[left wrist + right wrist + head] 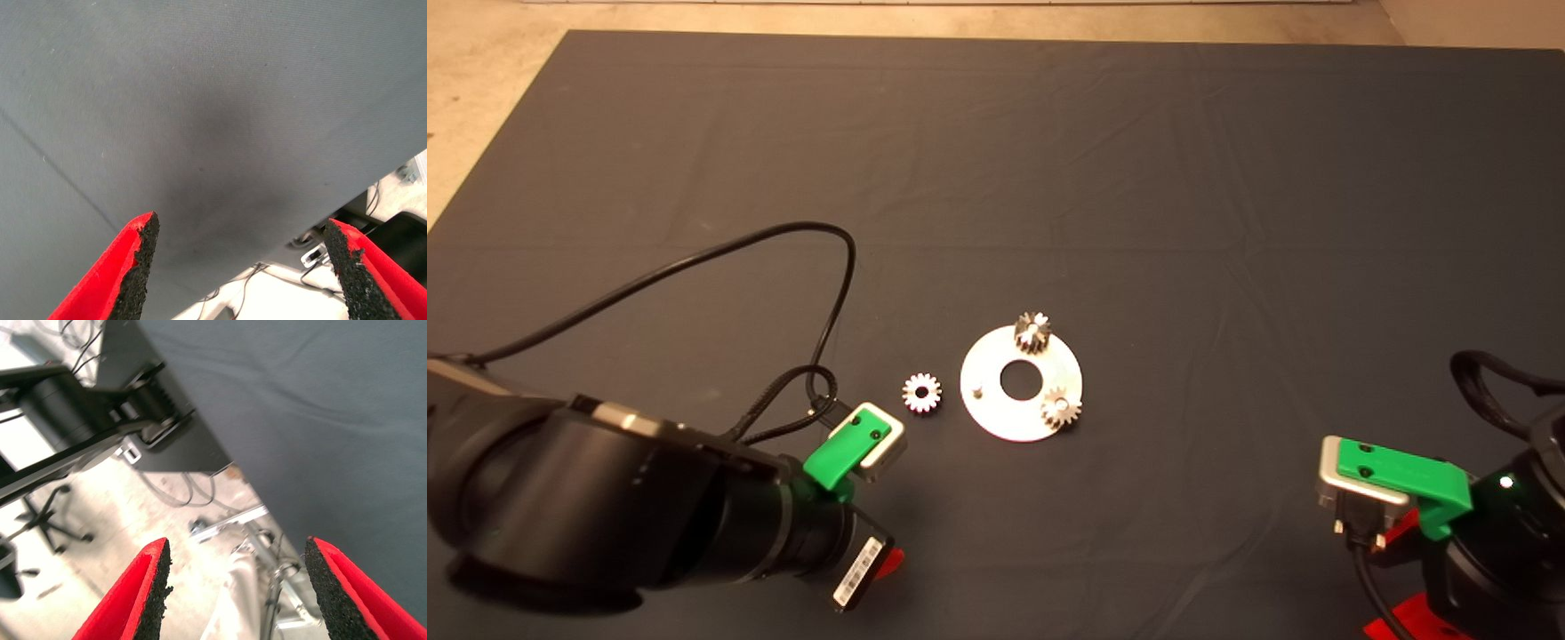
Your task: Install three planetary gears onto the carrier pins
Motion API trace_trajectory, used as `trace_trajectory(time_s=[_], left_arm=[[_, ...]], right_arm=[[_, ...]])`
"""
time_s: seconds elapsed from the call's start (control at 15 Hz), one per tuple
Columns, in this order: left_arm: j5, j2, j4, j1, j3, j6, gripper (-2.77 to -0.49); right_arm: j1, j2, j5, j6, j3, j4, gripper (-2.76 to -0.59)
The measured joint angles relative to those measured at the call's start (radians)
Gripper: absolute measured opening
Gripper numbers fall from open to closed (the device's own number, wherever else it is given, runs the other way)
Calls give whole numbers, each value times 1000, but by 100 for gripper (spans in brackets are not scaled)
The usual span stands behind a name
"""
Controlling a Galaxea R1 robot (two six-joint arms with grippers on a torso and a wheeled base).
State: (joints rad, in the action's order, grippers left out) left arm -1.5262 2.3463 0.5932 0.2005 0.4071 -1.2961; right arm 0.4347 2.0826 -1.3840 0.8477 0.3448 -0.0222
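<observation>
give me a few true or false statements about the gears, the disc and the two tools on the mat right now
1. Two small silvery toothed gears sit on the flat shiny round metal disc. True.
2. The third toothed gear is stacked on another gear. False: it lies on the dark mat, just beside the disc.
3. One short metal pin stands bare. True.
4. The left tool grips a gear. False: its red fingers are open and empty.
5. The right tool is open. True.
</observation>
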Motion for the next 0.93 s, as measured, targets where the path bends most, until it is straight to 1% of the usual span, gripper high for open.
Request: trace_trajectory(time_s=[0.07,0.13,0.27,0.4,0.47,0.53,0.6,0.67,0.73,0.8,0.87,0.93], left_arm=[[0,5,-11,4,23,43,-151],[3,9,-29,12,54,108,-151],[-1,10,-65,19,141,225,-151],[-2,37,-99,46,230,320,-151],[-1,55,-112,63,262,349,-151],[0,67,-130,79,280,366,-151],[0,76,-147,90,295,376,-151],[-1,87,-173,99,313,391,-151],[0,93,-196,111,325,397,-151],[0,97,-212,124,335,403,-151],[0,99,-225,135,343,409,-151],[0,102,-231,143,348,414,-151]], right_arm=[[-6,1,1,0,-1,15,-189],[-23,2,2,0,-1,30,-189],[-34,3,4,0,-1,34,-189],[-33,3,3,0,-1,34,-189],[-37,3,2,0,-1,36,-189],[-41,4,1,0,-1,42,-189],[-44,7,0,0,-1,57,-189],[-55,15,-1,3,-1,76,-189],[-78,30,-4,4,1,96,-189],[-103,56,-10,6,1,114,-189],[-112,79,-18,7,5,119,-189],[-110,93,-29,7,14,121,-189]])
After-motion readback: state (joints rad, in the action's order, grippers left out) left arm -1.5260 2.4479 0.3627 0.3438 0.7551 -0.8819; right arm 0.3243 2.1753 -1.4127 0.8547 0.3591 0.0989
